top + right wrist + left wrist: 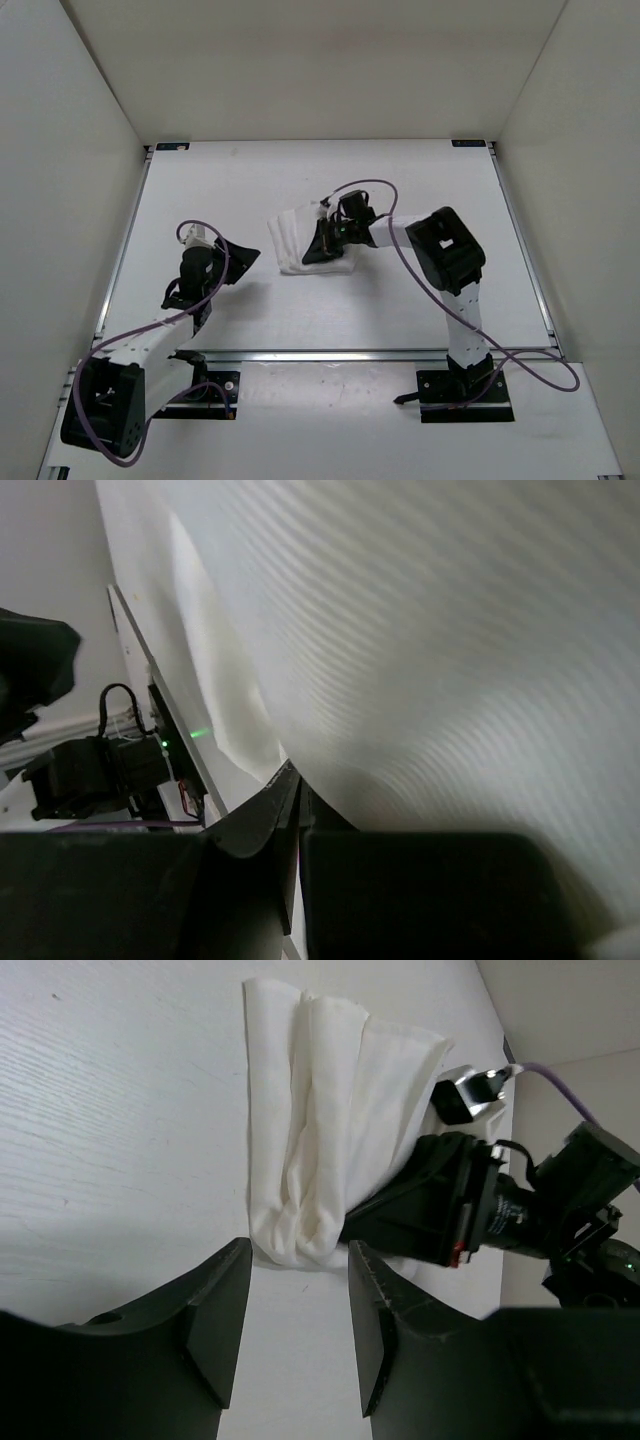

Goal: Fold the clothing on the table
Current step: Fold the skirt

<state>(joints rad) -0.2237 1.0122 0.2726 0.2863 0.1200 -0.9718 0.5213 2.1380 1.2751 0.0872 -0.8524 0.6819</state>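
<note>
Matte white table (200,180) — clothing (290,240) at centre; white walls (300,60) around.

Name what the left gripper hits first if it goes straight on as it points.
Probably the clothing, its near edge lying dead ahead of the left gripper beyond a strip of table; depth is unclear.
</note>
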